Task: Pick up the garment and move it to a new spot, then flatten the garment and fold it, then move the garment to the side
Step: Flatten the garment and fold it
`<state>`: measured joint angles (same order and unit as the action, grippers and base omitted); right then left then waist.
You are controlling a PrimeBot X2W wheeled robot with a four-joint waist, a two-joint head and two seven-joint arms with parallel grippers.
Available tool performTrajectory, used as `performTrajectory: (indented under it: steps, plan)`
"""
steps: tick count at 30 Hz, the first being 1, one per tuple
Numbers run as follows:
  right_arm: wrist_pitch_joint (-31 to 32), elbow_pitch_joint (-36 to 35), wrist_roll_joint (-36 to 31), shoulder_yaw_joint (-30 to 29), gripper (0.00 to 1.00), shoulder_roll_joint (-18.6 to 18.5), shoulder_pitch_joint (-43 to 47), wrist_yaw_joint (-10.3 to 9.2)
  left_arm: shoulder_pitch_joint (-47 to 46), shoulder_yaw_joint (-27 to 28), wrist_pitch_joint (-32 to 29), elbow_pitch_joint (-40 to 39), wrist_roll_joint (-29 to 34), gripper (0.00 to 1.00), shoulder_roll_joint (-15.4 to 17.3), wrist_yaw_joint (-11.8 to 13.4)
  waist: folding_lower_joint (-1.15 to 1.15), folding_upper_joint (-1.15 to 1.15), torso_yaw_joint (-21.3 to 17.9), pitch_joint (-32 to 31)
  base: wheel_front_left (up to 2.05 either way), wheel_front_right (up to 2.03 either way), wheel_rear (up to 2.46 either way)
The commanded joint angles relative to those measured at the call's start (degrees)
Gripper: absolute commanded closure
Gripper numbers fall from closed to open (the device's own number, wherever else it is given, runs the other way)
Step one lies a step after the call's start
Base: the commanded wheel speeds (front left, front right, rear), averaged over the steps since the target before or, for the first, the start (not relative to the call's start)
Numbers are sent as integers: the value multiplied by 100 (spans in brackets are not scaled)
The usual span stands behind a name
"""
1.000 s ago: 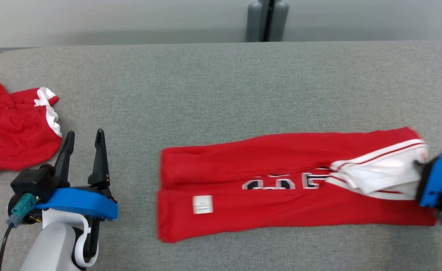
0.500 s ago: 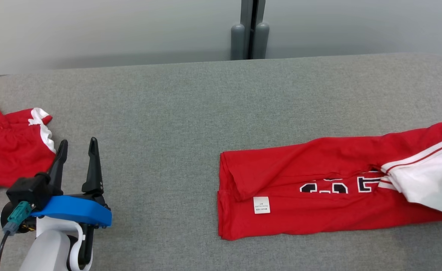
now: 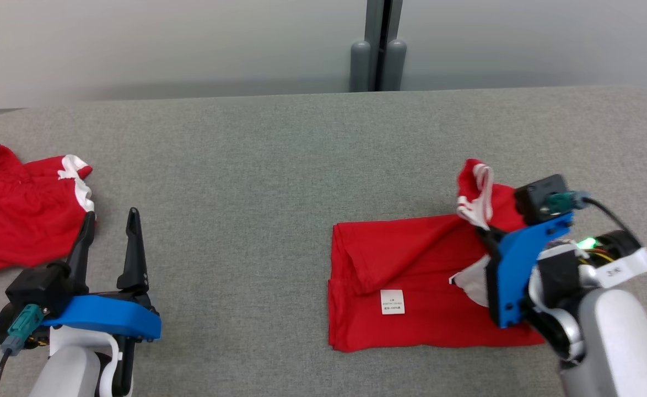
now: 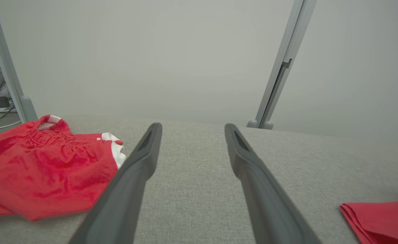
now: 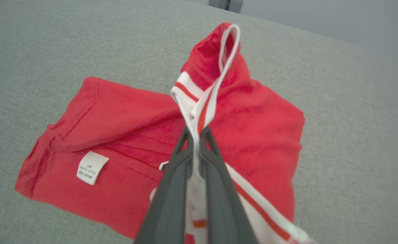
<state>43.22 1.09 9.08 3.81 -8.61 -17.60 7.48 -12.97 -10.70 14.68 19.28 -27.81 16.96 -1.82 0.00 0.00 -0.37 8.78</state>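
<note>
We had our right gripper pinched tight on the striped trim of the red jersey, holding that end up above the rest, which lay folded on the grey table at our right. Our left gripper hovered empty with fingers spread, near a second red garment.

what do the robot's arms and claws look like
Each arm is a pale forearm with a blue bracket and a black block with a teal plug and black cable. The left claw and right claw have two long dark fingers. The right wrist bears a white label and green light.
</note>
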Motion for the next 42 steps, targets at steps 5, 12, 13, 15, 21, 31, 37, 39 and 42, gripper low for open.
performTrajectory:
  steps: [5, 12, 13, 15, 21, 31, 37, 39, 42]
  plan:
    - [-237, 461, -113, 980, 100, 370, -417, 2, -106, -69, -24, -100, -19, 0, -14, 14, 0, 0, 183, 127, 0, 0, 0]
    - [-456, 1526, -137, 1368, 100, 566, -748, 3, -276, -241, -65, -22, 4, 0, -114, -52, 0, 0, 471, 227, 0, 0, 0]
    - [-508, 1631, -57, 1416, 100, 572, -774, 3, -302, -248, -65, -4, 3, 0, -120, -65, 0, 0, 498, 240, 0, 0, 0]
    - [-593, 1787, 172, 1539, 100, 578, -824, 3, -320, -275, -58, 33, 2, 0, -134, -72, 0, 0, 538, 253, 0, 0, 0]
    - [-816, 2065, 689, 1777, 52, 571, -948, 3, -381, -299, -36, 106, -15, 0, -151, -76, 0, 0, 531, 290, 0, 0, 0]
    - [-1558, 920, 2186, 1083, 0, 557, -525, 3, -250, -255, 6, 154, -42, 0, -125, -77, 0, 0, 342, 101, 0, 0, 0]
    - [-2032, 218, 1080, -89, 0, 561, 137, 4, -109, -193, 29, 85, -50, 0, -101, -65, 0, 0, 250, -26, 0, 0, 0]
    - [-2330, 77, 672, -384, 0, 560, 401, 3, -84, -173, 35, 69, -51, 0, -108, -60, 0, 0, 221, -71, 0, 0, 0]
    - [-2907, -86, 155, -627, 0, 543, 742, 3, 13, -136, 46, 62, -45, 0, -107, -42, 0, 0, 151, -158, 0, 0, 0]
